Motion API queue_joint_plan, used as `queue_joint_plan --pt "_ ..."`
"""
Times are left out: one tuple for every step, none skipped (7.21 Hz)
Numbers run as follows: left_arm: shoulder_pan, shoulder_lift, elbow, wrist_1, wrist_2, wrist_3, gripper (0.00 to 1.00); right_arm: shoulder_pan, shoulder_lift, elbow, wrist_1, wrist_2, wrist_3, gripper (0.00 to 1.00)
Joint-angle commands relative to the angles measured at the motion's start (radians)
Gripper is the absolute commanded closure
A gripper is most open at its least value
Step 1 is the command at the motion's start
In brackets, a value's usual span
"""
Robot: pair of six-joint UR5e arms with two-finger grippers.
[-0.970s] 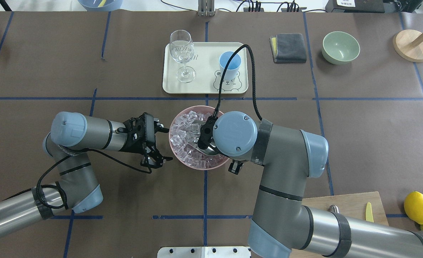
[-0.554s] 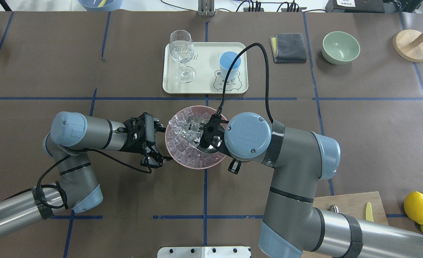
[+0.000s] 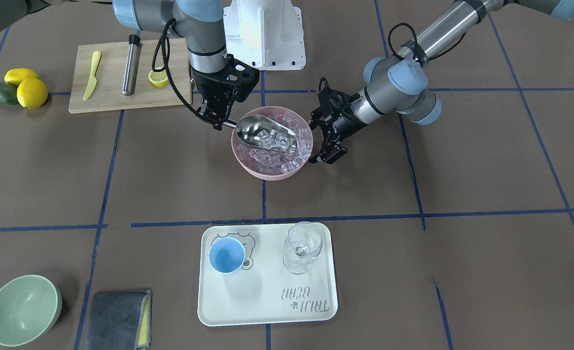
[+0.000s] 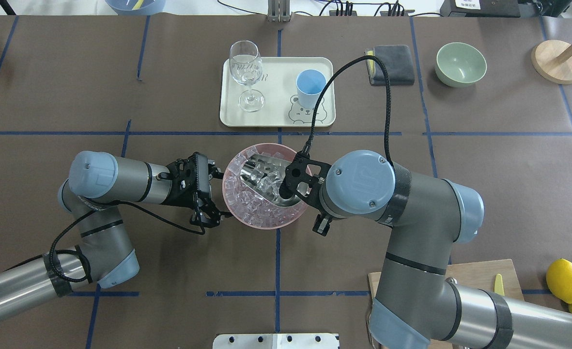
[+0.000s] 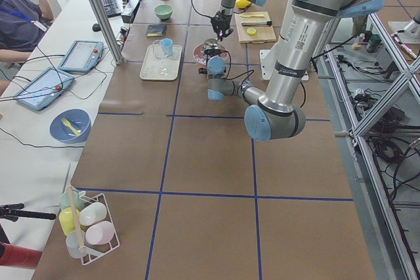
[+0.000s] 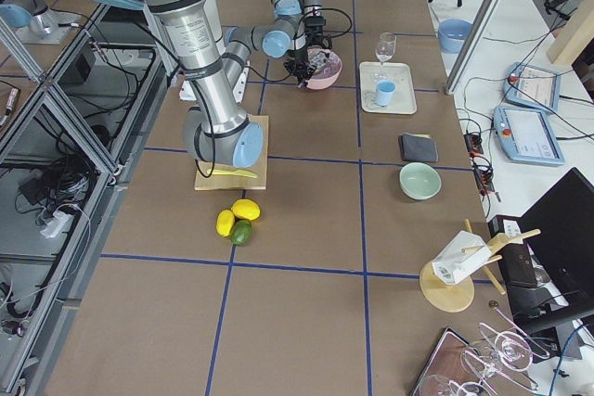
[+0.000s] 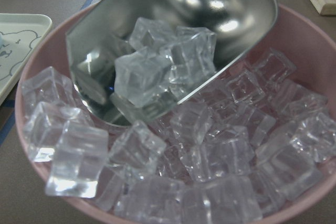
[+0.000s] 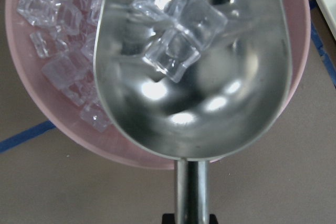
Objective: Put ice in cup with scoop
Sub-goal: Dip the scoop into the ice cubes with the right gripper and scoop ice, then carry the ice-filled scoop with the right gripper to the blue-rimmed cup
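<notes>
My right gripper (image 3: pixel 218 122) is shut on the thin handle of the silver scoop (image 3: pixel 263 134). The scoop is held just above the pink bowl (image 3: pixel 273 174) of ice (image 3: pixel 291 163), with a few cubes (image 8: pixel 178 19) in its trough (image 8: pixel 194 82). My left gripper (image 4: pixel 218 193) is open, its fingers both outside the bowl's left rim. The light-blue cup (image 4: pixel 311 85) stands empty on the cream tray (image 4: pixel 276 118), beyond the bowl. The left wrist view shows the scoop (image 7: pixel 210 9) with cubes (image 7: pixel 157 69) over the ice.
A clear stemmed glass (image 4: pixel 246 68) stands on the tray beside the cup. A grey cloth (image 4: pixel 390 64) and a green bowl (image 4: pixel 460 63) lie at the far right. A cutting board (image 3: pixel 121 78) with a knife, a steel cylinder and half a lemon is near the right arm's base.
The right arm has drawn back to the right and raised the scoop out of the ice with a few cubes in it. The bowl has shifted slightly left. The left arm is still.
</notes>
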Motion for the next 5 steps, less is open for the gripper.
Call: queue_joint_plan --pt "-0.001 0.0 0.0 0.0 0.0 -0.002 0.0 0.056 -0.004 0.022 -0.006 0.073 0.016 1.0" --pt "-0.001 0.0 0.0 0.0 0.0 -0.002 0.0 0.114 -0.004 0.027 -0.019 0.145 0.023 1.0" --pt "-0.001 0.0 0.0 0.0 0.0 -0.002 0.0 0.167 0.01 0.028 -0.103 0.203 0.023 1.0" --pt "-0.001 0.0 0.0 0.0 0.0 -0.002 0.0 0.21 0.039 0.028 -0.177 0.21 0.022 1.0" --pt "-0.001 0.0 0.0 0.0 0.0 -0.002 0.0 0.248 0.057 0.022 -0.217 0.21 0.02 1.0"
